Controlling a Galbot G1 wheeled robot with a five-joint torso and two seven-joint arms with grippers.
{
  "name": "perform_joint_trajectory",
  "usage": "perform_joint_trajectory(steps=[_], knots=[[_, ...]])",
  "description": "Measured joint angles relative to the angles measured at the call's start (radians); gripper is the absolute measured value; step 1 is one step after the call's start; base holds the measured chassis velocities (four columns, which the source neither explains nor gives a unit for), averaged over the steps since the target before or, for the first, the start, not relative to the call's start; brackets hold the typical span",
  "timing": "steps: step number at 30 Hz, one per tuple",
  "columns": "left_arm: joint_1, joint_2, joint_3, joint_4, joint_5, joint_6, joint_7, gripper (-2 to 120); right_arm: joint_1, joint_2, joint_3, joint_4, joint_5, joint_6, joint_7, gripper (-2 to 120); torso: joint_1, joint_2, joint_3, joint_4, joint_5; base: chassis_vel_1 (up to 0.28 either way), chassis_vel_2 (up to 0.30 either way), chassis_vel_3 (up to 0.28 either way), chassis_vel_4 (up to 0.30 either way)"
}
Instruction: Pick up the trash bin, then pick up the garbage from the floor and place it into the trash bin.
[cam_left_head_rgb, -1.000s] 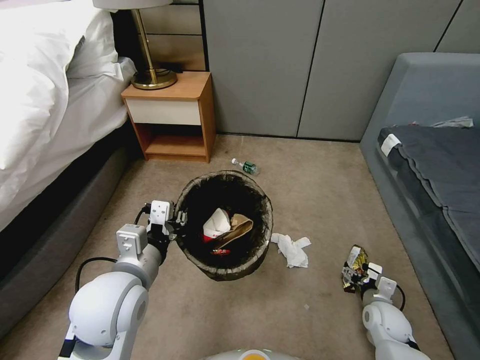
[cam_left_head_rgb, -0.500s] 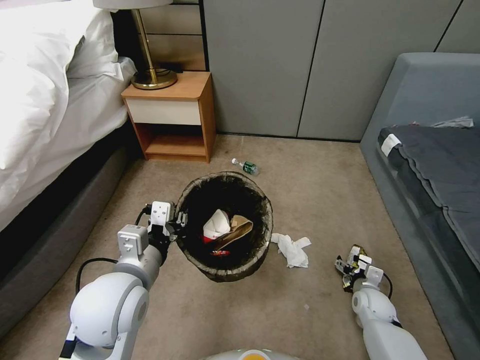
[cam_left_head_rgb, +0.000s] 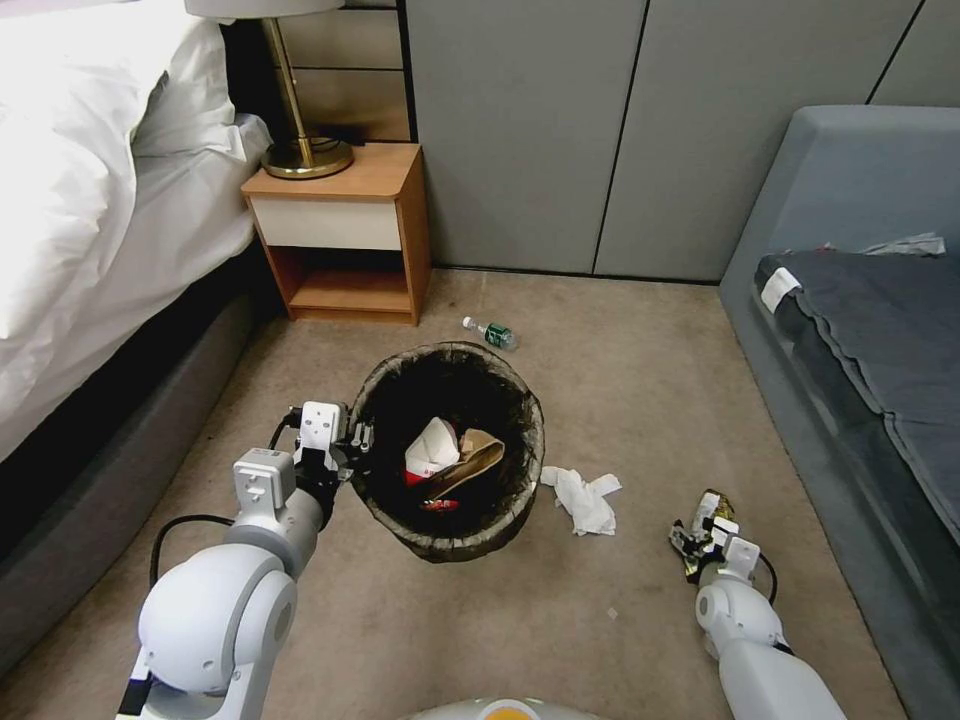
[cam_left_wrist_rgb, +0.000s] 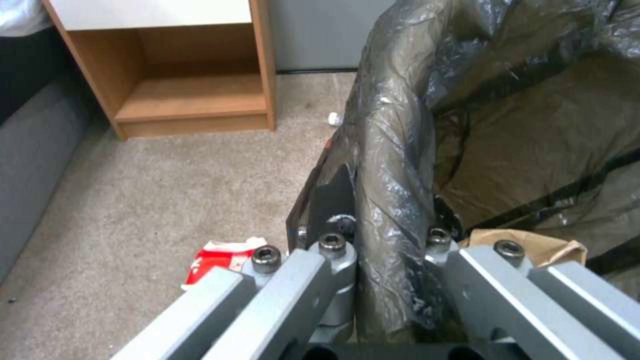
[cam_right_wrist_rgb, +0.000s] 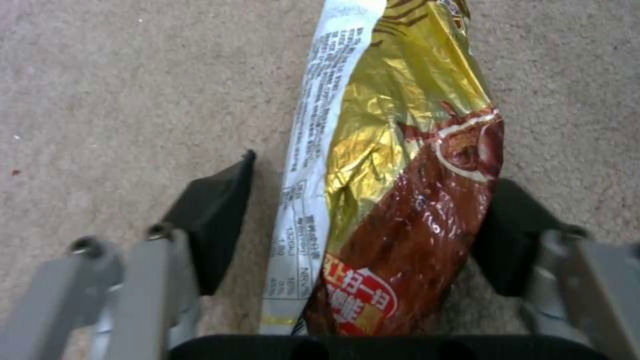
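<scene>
Moved since a second ago: right gripper (cam_left_head_rgb: 702, 537) has moved left and sunk onto the snack wrapper (cam_left_head_rgb: 706, 528); bin and other litter unchanged
Step in hand: bin already held; left gripper (cam_left_head_rgb: 352, 447) clamped on the trash bin (cam_left_head_rgb: 447, 450) rim; wrapper lies on the carpet (cam_left_head_rgb: 640, 400) between the right gripper's spread jaws, one pad touching it
Next move: judged, close on the wrapper, lift, carry to the bin
Room: tissue (cam_left_head_rgb: 583, 497) beside bin; bottle (cam_left_head_rgb: 491, 333) beyond; nightstand (cam_left_head_rgb: 340, 235), bed (cam_left_head_rgb: 90, 200)
</scene>
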Motion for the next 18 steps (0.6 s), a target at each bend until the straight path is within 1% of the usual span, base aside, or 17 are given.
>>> perform_joint_trajectory(steps=[1, 3, 4, 6, 7, 10, 11, 12, 13, 14, 15, 16, 17, 18], knots=[[0.000, 0.000, 0.000, 0.001, 0.000, 0.000, 0.000, 2, -0.004, 0.000, -0.001, 0.009, 0.000, 0.001, 0.001, 60, 0.000, 0.000, 0.000, 0.0004, 0.0005, 0.000, 0.000, 0.000, 0.000], [0.000, 0.000, 0.000, 0.001, 0.000, 0.000, 0.000, 2, -0.006, 0.000, -0.001, 0.012, 0.000, 0.001, 0.001, 59, 0.000, 0.000, 0.000, 0.0006, 0.0006, 0.000, 0.000, 0.000, 0.000], [0.000, 0.000, 0.000, 0.002, 0.000, 0.000, 0.000, 2, -0.011, -0.001, -0.001, 0.024, 0.000, 0.001, 0.001, 50, 0.000, 0.000, 0.000, 0.0008, 0.0007, 0.000, 0.000, 0.000, 0.000], [-0.001, 0.000, 0.000, 0.003, 0.000, 0.000, 0.001, 2, -0.017, -0.002, -0.001, 0.035, -0.001, 0.002, 0.001, 41, 0.000, 0.000, 0.000, 0.0006, 0.0004, 0.000, 0.000, 0.000, 0.000], [-0.001, 0.000, 0.000, 0.003, 0.000, 0.000, 0.001, 2, -0.017, -0.002, -0.001, 0.035, -0.001, 0.002, 0.001, 41, 0.000, 0.000, 0.000, 0.0006, 0.0004, 0.000, 0.000, 0.000, 0.000], [-0.001, 0.000, 0.000, 0.004, 0.000, -0.002, 0.002, 2, -0.026, -0.003, 0.000, 0.048, -0.002, 0.002, 0.002, 25, 0.000, 0.000, 0.000, 0.0003, 0.0002, 0.000, 0.000, 0.000, 0.000], [-0.001, 0.000, 0.000, 0.004, 0.000, -0.002, 0.002, 2, -0.026, -0.003, 0.000, 0.048, -0.002, 0.002, 0.002, 25, 0.000, 0.000, 0.000, 0.0003, 0.0002, 0.000, 0.000, 0.000, 0.000], [-0.001, -0.001, 0.000, 0.004, 0.000, -0.002, 0.002, 2, -0.027, -0.003, 0.001, 0.049, -0.003, 0.004, 0.003, 22, 0.000, 0.000, 0.000, 0.0003, 0.0002, 0.000, 0.000, 0.000, 0.000], [-0.001, -0.001, 0.000, 0.004, 0.000, -0.002, 0.002, 2, -0.028, -0.003, 0.001, 0.051, -0.004, 0.005, 0.004, 18, 0.000, 0.000, 0.000, 0.0003, 0.0002, 0.000, 0.000, 0.000, 0.000], [-0.001, -0.001, 0.000, 0.004, 0.001, -0.003, 0.002, 2, -0.030, -0.003, 0.001, 0.056, -0.005, 0.008, 0.006, 10, 0.000, 0.000, 0.000, 0.0004, 0.0001, 0.000, 0.000, 0.000, 0.000], [-0.001, -0.001, 0.000, 0.004, 0.001, -0.003, 0.002, 2, -0.030, -0.003, 0.001, 0.056, -0.005, 0.008, 0.006, 10, 0.000, 0.000, 0.000, 0.0004, 0.0001, 0.000, 0.000, 0.000, 0.000], [-0.001, -0.002, 0.000, 0.004, 0.001, -0.003, 0.003, 2, -0.032, -0.003, 0.002, 0.058, -0.009, 0.013, 0.008, 7, 0.000, 0.000, 0.000, 0.0003, 0.0001, 0.000, 0.000, 0.000, 0.000], [-0.001, -0.002, 0.000, 0.004, 0.001, -0.004, 0.003, 2, -0.034, -0.003, 0.003, 0.062, -0.013, 0.019, 0.009, 0, 0.000, 0.000, 0.000, 0.0003, 0.0002, 0.000, 0.000, 0.000, 0.000], [-0.001, -0.002, 0.000, 0.004, 0.001, -0.004, 0.003, 2, -0.034, -0.003, 0.003, 0.062, -0.013, 0.019, 0.009, 0, 0.000, 0.000, 0.000, 0.0003, 0.0002, 0.000, 0.000, 0.000, 0.000]])
